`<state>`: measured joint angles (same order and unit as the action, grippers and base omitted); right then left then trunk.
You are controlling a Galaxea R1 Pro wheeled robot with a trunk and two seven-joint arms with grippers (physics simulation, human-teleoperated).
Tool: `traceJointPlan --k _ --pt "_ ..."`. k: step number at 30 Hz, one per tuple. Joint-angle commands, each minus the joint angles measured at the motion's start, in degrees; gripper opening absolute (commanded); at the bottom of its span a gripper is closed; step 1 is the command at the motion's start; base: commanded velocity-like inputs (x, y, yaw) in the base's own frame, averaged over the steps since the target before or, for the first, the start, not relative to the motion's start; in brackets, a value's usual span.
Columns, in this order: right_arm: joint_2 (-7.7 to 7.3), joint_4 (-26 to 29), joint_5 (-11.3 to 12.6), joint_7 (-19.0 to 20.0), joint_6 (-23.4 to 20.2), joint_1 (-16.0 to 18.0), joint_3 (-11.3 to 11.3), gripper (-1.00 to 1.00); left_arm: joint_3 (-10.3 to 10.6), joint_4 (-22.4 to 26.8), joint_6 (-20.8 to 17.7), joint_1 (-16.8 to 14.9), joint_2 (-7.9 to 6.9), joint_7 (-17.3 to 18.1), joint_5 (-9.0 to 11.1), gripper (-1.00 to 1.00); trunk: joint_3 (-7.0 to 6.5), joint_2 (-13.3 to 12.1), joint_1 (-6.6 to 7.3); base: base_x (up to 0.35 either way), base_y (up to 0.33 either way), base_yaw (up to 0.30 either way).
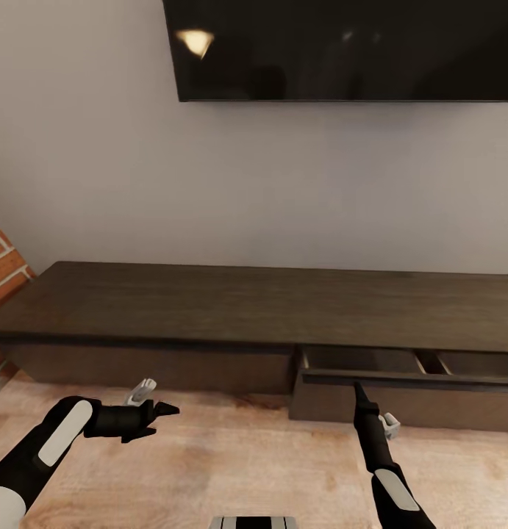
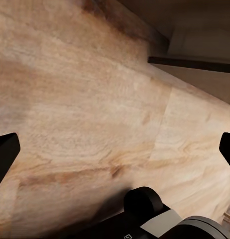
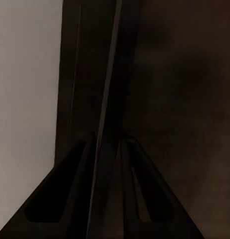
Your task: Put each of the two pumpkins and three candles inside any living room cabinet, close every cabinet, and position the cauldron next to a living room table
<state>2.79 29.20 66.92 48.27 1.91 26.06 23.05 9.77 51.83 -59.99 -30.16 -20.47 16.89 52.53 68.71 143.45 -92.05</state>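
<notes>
Jaws of the right gripper pinch the front edge of the part-open drawer in the long dark-brown wooden cabinet; the left gripper hangs spread over the plank floor, holding nothing. That thin lip could slip free, or an off-line pull could jam the drawer.

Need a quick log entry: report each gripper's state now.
Left gripper: open, empty, over the floor.
Right gripper: fingers shut on the drawer front.
</notes>
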Motion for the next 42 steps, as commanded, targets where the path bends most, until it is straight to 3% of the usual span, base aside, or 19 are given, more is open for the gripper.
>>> traceJointPlan --k 1,42 --pt "0.02 -1.8 0.6 0.0 -0.2 0.0 0.6 -1.0 0.0 0.0 0.0 0.0 -0.01 0.0 0.0 1.0 0.01 0.0 -0.01 -0.151 0.0 0.0" --pt "0.27 -1.8 0.6 0.0 -0.2 0.0 0.6 -1.0 0.0 0.0 0.0 0.0 -0.01 0.0 0.0 1.0 0.01 0.0 -0.01 -0.151 0.0 0.0"
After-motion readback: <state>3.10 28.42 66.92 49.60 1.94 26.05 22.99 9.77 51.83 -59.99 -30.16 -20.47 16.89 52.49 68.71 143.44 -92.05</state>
